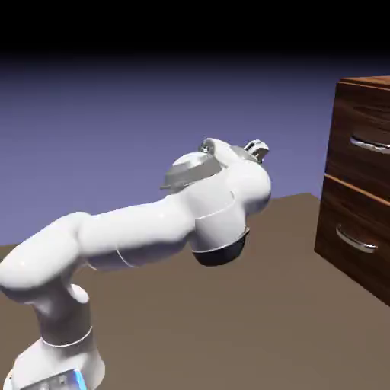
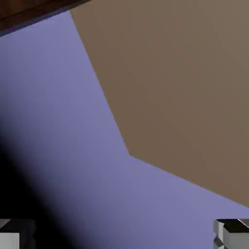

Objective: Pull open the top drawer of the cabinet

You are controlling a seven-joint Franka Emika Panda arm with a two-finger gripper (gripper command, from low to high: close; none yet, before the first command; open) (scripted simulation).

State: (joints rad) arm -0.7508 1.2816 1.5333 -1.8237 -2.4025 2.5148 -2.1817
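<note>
At the left of the cabinet: claw wide, top drawer shut

In the exterior view's lower left, nearest us, a white jointed robot arm (image 1: 137,232) rises off the flat brown tabletop (image 1: 190,320), probably based there so it can reach across. Further along, its two-finger grey metal claw (image 2: 124,236) is up in the air, well apart from the handles. The fingertips are spread wide with nothing between them, which I'd guess is to leave room for a handle. Off to the right stands the tall dark reddish-brown wood-grain cabinet (image 1: 329,167). Its top drawer, the dark wood-grain front (image 1: 354,110) with a curved silver bar handle (image 1: 371,145), is closed. Next the claw probably has to turn and line up.
</note>
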